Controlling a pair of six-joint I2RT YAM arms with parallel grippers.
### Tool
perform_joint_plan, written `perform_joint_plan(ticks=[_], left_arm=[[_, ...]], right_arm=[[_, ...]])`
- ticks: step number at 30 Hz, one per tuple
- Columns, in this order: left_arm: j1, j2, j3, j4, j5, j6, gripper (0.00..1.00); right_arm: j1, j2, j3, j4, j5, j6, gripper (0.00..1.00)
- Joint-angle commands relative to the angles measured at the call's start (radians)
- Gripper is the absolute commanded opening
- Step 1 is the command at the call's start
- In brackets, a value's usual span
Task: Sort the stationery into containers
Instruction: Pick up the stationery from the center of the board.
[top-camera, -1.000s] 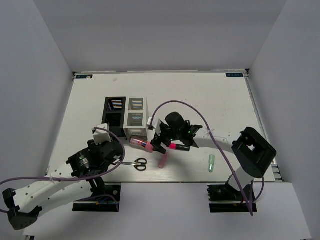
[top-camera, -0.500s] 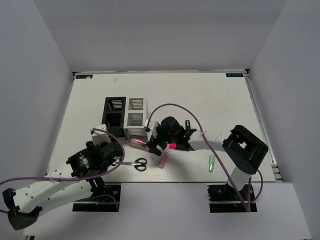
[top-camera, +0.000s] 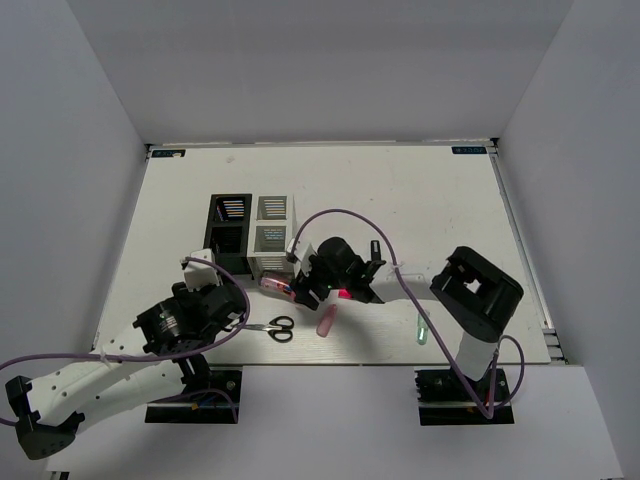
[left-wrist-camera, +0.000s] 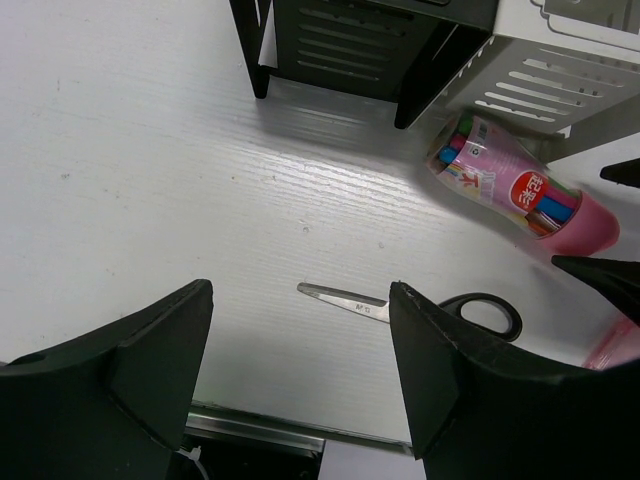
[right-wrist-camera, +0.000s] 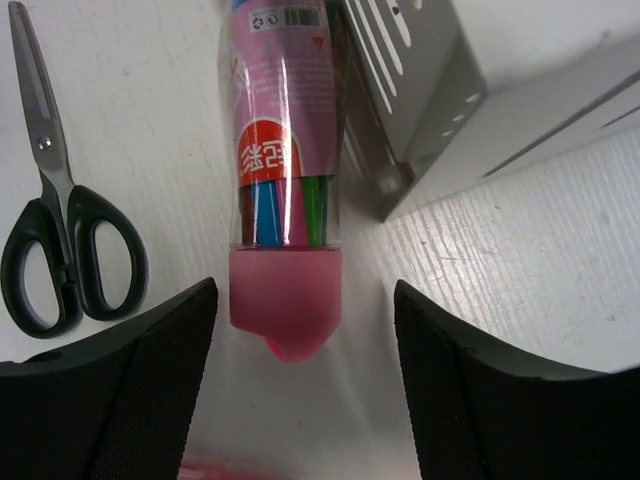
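The pink-capped tube of coloured pens lies on the table against the white organizer's near corner, with the black organizer to its left. My right gripper is open and low over the table, its fingers on either side of the tube's pink cap end, not touching. Black-handled scissors lie just ahead of my open, empty left gripper; they also show in the left wrist view. A pale pink stick and a mint stick lie near the front edge.
A pink-capped highlighter shows under the right wrist. The rear compartments of both organizers have slotted walls. The table's front edge is close below my left gripper. White walls enclose the table on three sides.
My right gripper has moved left and closer to the pink-capped tube of pens, its arm swinging in behind it. The left arm has barely moved.
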Motion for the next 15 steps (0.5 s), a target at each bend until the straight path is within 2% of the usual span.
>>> perform_joint_plan(ticks=[1,10,13,15], left_arm=[[-0.003,-0.002,0.008,-0.009,-0.023,-0.045,0.82],[-0.003,-0.013,0.007,-0.02,-0.026,-0.056,0.82],[-0.002,-0.025,0.004,-0.023,-0.026,-0.059,0.82],[-0.003,-0.032,0.002,-0.026,-0.026,-0.062,0.82]], right_arm=[[0.019,0.014,-0.005,0.07,-0.002,0.033,0.73],[0.056,0.061,0.032,0.045,0.02,0.045,0.67],[0.063,0.067,0.017,0.064,0.026,0.041,0.58],[0.066,0.067,0.007,0.065,0.038,0.037,0.45]])
